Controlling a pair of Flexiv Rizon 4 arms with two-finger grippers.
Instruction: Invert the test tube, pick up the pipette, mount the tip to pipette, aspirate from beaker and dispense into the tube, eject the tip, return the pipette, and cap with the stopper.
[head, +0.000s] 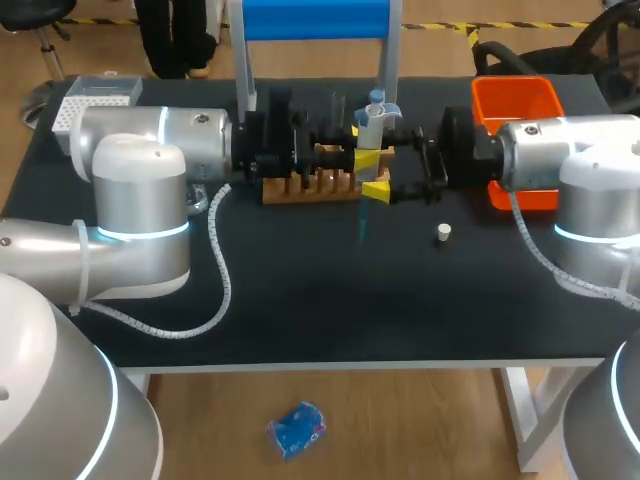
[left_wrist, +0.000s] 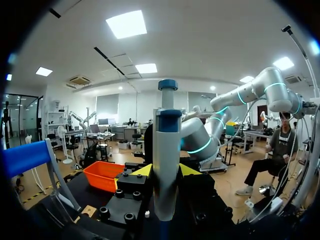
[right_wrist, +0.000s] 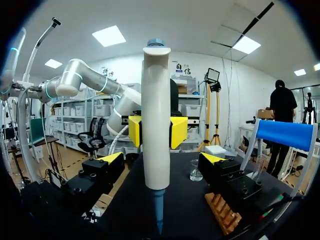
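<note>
My left gripper clamps the pipette upright above the desk; right gripper flanks it, jaws open, likely for handover.

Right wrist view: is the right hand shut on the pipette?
No, the right hand stands open with its fingers wide of the pipette; the left hand clamps it.
</note>
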